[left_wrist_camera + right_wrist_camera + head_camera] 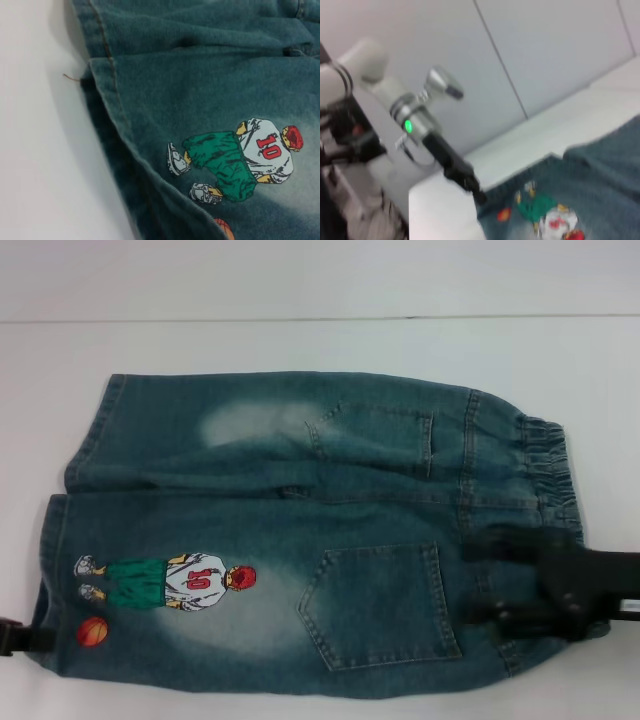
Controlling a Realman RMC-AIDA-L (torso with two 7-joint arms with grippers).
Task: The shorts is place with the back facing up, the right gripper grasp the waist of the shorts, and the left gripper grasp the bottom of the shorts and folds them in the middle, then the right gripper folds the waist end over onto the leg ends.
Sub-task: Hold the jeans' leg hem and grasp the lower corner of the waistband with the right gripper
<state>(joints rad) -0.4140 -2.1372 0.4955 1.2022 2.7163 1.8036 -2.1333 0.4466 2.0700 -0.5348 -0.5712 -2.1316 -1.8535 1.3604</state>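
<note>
Two grippers are at the shorts (300,530): the right gripper (520,580) is open above the waist (550,475); the left gripper (477,192) touches the near-left hem (107,95), its grip unclear.

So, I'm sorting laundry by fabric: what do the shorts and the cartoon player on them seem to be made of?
The shorts look like faded teal-blue denim: twill-like weave, contrast seam stitching, washed-out pale patches. The cartoon player appears to be a flat print with a matte finish.

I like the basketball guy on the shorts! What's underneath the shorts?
The shorts lie on a white table, which shows all around them. Whatever sits directly beneath the denim is covered and cannot be seen.
</note>
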